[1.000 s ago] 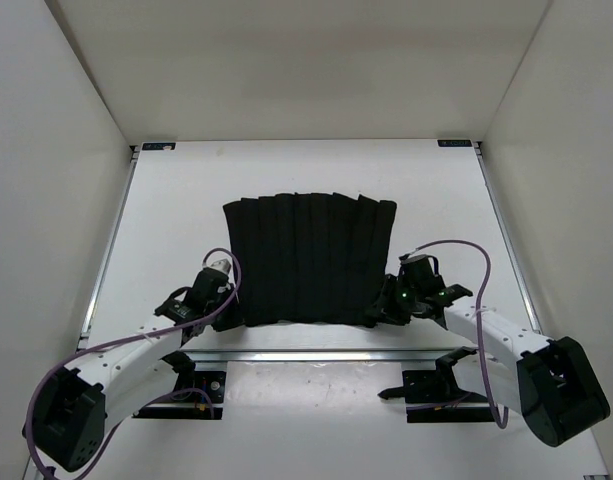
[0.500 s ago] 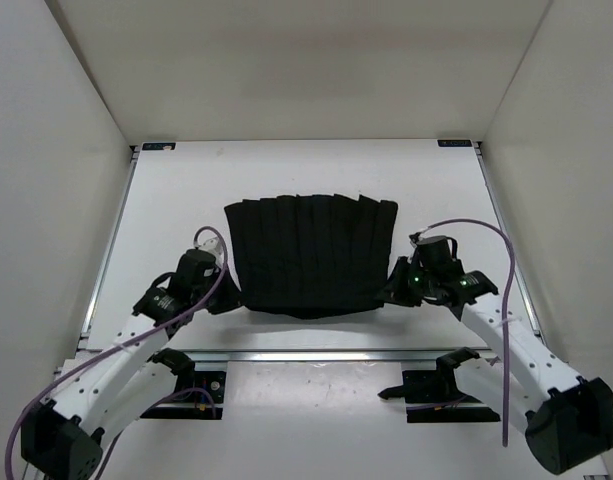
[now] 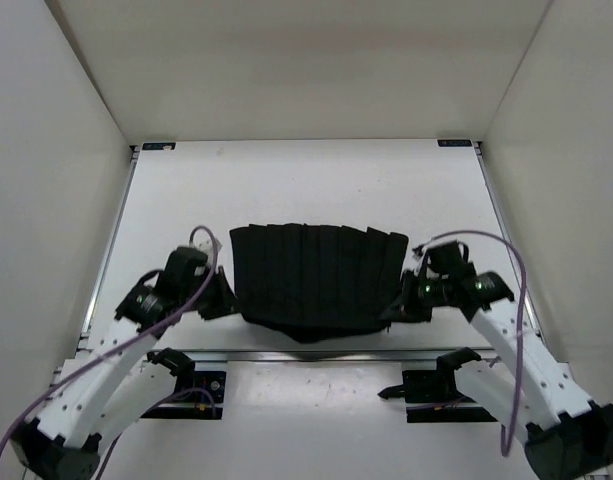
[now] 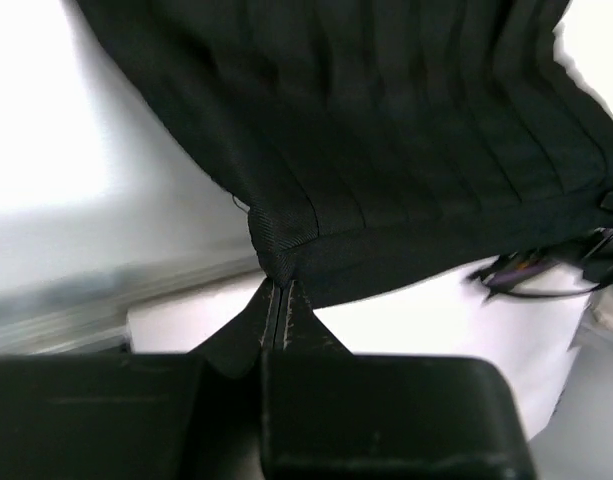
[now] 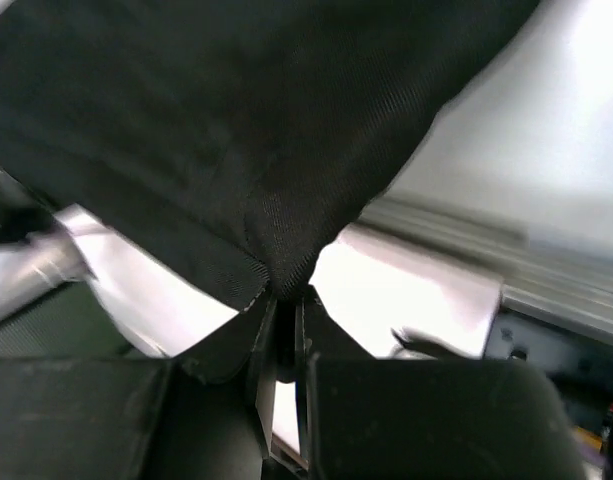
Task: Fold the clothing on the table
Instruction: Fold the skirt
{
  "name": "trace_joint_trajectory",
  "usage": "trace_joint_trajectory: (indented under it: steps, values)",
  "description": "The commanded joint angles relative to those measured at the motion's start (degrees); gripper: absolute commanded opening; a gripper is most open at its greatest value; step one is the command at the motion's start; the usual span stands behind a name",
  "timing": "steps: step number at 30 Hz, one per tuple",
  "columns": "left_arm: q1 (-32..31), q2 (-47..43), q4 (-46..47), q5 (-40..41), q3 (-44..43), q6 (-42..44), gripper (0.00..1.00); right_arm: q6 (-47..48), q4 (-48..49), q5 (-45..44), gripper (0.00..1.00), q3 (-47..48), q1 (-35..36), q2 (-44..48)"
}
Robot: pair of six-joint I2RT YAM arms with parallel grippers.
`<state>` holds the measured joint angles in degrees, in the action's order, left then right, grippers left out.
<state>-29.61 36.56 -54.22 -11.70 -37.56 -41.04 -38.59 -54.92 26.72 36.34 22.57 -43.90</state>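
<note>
The clothing (image 3: 316,275) is a black pleated skirt, lifted at its near edge above the white table (image 3: 286,185). My left gripper (image 3: 226,300) is shut on the skirt's near left corner (image 4: 276,240), the fabric pinched between its fingertips. On the other side my right gripper (image 3: 394,305) is shut on the near right corner (image 5: 281,255). The near edge sags between the two grips. In both wrist views the pleats hang away from the jaws. The far edge still rests on the table.
Metal rails (image 3: 106,260) run along the table's left and right edges and a rail (image 3: 316,355) crosses the near edge below the lifted skirt. White walls close in the left, right and far sides. Purple cables loop over both arms.
The right gripper has closed on the skirt's corner. Both arms have risen and pulled the near edge up and toward the bases, and the skirt's far edge has slid nearer.
</note>
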Motion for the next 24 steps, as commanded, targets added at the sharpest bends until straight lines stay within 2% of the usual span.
trace_joint_trajectory:
  steps: [1, 3, 5, 6, 8, 9, 10, 11, 12, 15, 18, 20, 24]
  values:
    - [5.1, 12.1, 6.7, -0.5, -9.4, 5.3, 0.0, 10.7, 5.1, 5.6, 0.0, 10.5, -9.6, -10.3]
    - [8.9, 20.5, 12.7, 0.3, -13.7, 8.1, 0.01, 14.4, 9.7, 6.6, 0.0, 16.1, -15.1, -22.3]
    - [15.1, 32.9, 17.2, -0.1, -19.1, 9.9, 0.11, 16.7, 13.6, 7.7, 0.0, 25.8, -19.0, -32.5]
    - [16.6, 36.4, 19.9, -0.2, -21.9, 9.9, 0.24, 16.9, 14.9, 8.1, 0.06, 31.0, -20.7, -38.9]
    - [21.9, 49.1, 23.8, -3.2, -26.8, 9.7, 0.28, 17.8, 16.9, 9.7, 0.17, 39.5, -21.9, -47.7]
    - [22.7, 51.7, 25.4, -5.2, -30.3, 9.9, 0.38, 17.4, 17.3, 8.9, 0.34, 43.3, -22.0, -51.7]
    - [24.0, 56.3, 26.0, -7.3, -33.2, 9.6, 0.44, 17.6, 17.3, 9.0, 0.46, 45.3, -22.0, -53.4]
    - [24.6, 59.1, 27.1, -9.2, -35.1, 9.3, 0.44, 18.3, 17.1, 9.1, 0.54, 47.7, -22.1, -55.7]
    - [24.8, 60.1, 28.8, -10.6, -35.4, 9.5, 0.44, 18.0, 17.9, 7.4, 0.55, 48.1, -21.9, -56.7]
    - [25.4, 60.0, 30.0, -10.5, -35.6, 9.7, 0.58, 18.3, 19.6, 3.7, 0.58, 44.4, -21.9, -55.3]
    - [25.1, 54.4, 29.2, -8.3, -31.3, 10.2, 0.59, 16.7, 23.2, 1.2, 0.58, 35.9, -22.5, -52.2]
    - [24.3, 50.6, 28.6, -7.3, -25.2, 10.6, 0.6, 14.6, 26.5, 0.0, 0.58, 29.7, -25.0, -49.5]
    - [21.3, 40.2, 29.9, -3.2, -13.2, 6.7, 0.63, 7.4, 35.8, -1.0, 0.59, 17.4, -25.6, -44.3]
